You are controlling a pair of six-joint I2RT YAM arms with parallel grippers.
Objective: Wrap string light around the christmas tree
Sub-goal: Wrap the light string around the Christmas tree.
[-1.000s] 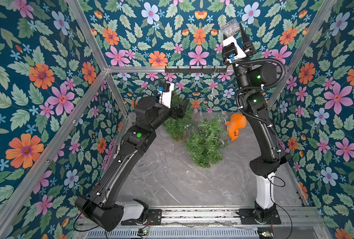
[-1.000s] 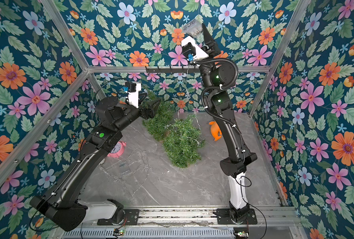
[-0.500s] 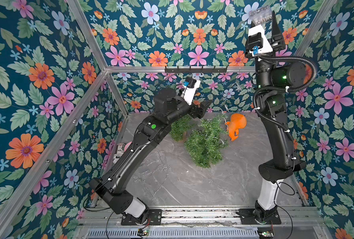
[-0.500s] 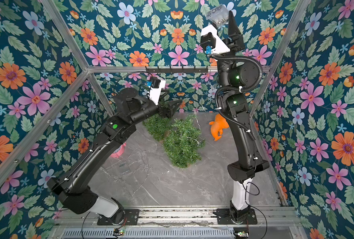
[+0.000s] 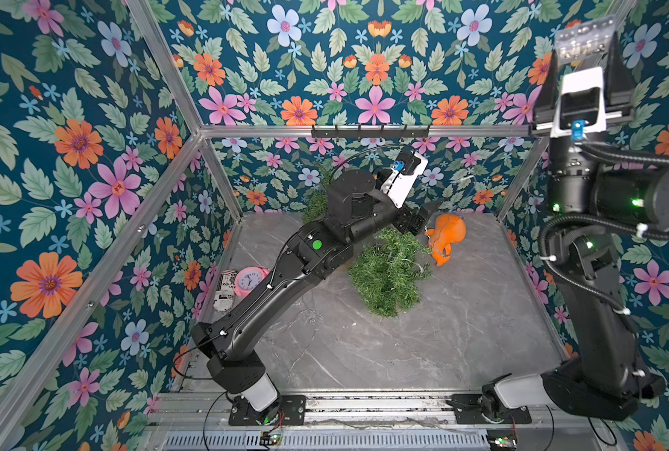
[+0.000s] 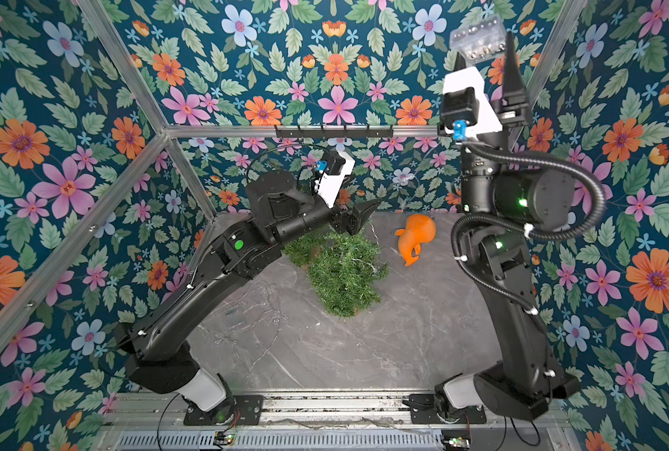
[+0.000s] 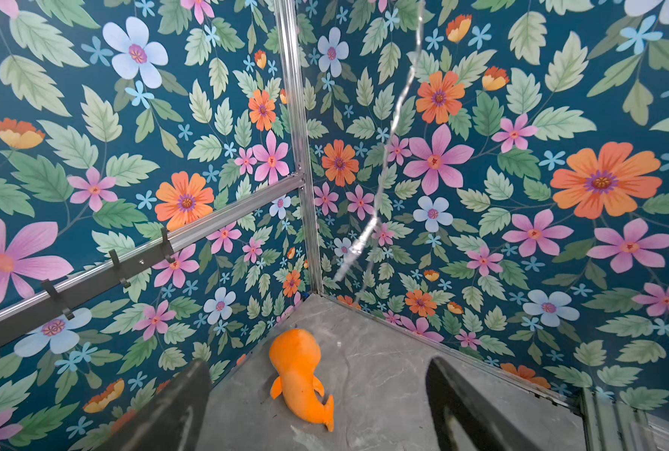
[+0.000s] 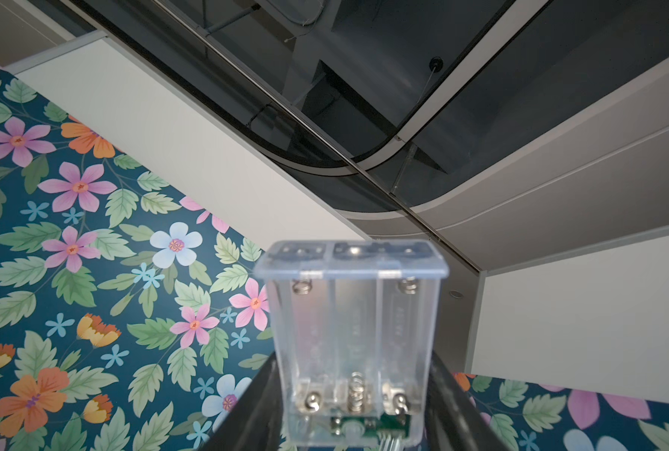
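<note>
1. String light (image 7: 385,156), a thin silvery wire, is hanging in mid-air; the raised right gripper (image 5: 584,58) is pinching its clear plastic battery box (image 8: 352,332).
2. Bushy green christmas tree (image 5: 387,273) is resting on the grey marbled surface (image 5: 403,351).
3. Left gripper (image 6: 358,216) is hovering spread wide above the tree, near an orange plush toy (image 5: 444,238).

**Christmas tree** (image 5: 387,273): small green artificial fir, lying on its side on the grey marble floor (image 5: 364,351) toward the back wall. **String light**: thin silvery wire (image 7: 389,129). One strand hangs slack in the air in the left wrist view, faint loops lie on the floor beside the tree, and a few strands cross its branches. The light's clear three-cell battery box (image 8: 352,312), empty with springs showing, is held high, clamped between the fingers of the right gripper (image 8: 354,357).
</note>
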